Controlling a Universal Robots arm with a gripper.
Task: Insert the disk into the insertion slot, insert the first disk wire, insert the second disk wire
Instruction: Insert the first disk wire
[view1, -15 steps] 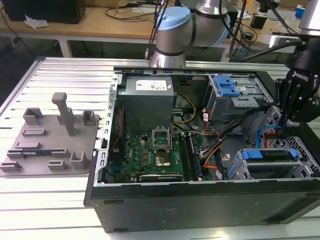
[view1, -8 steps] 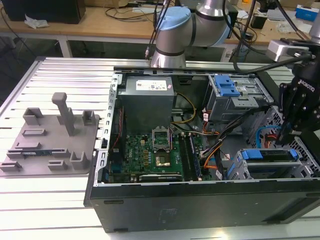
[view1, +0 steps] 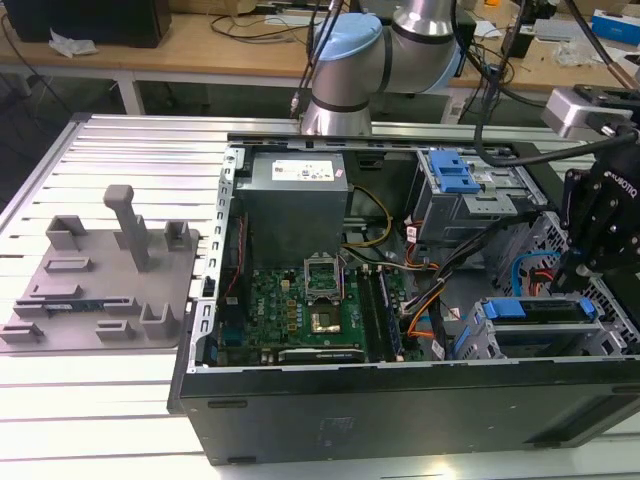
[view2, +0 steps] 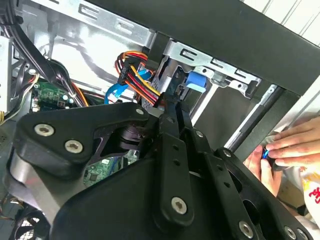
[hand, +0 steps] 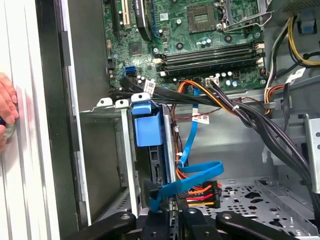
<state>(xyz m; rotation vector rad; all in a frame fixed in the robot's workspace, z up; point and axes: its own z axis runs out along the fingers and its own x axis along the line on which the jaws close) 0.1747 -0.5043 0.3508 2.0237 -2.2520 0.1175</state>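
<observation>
The disk (view1: 535, 311) in its blue carrier (hand: 148, 125) sits inside the insertion slot (view1: 472, 335), a grey cage (hand: 125, 150) at the case's front corner. My black gripper (view1: 572, 285) hangs just above the disk's rear end. In both wrist views the jaws stand close together, shut where the red, orange and yellow disk wire (hand: 200, 192) ends at the fingertips (view2: 172, 102). A blue flat disk wire (hand: 196, 172) loops beside it, and its black plug (hand: 152, 192) lies against the disk's rear. The carrier's blue tab (view2: 196, 80) shows past the fingers.
The open computer case (view1: 400, 400) lies on a slatted table, with the motherboard (view1: 310, 300), grey power supply (view1: 295, 200) and a taller cage with a blue latch (view1: 455, 180). Black cable bundles (hand: 260, 125) cross the case. A person's hand (view2: 285, 150) rests outside the case wall. A grey fixture (view1: 100, 270) stands at the exterior view's left.
</observation>
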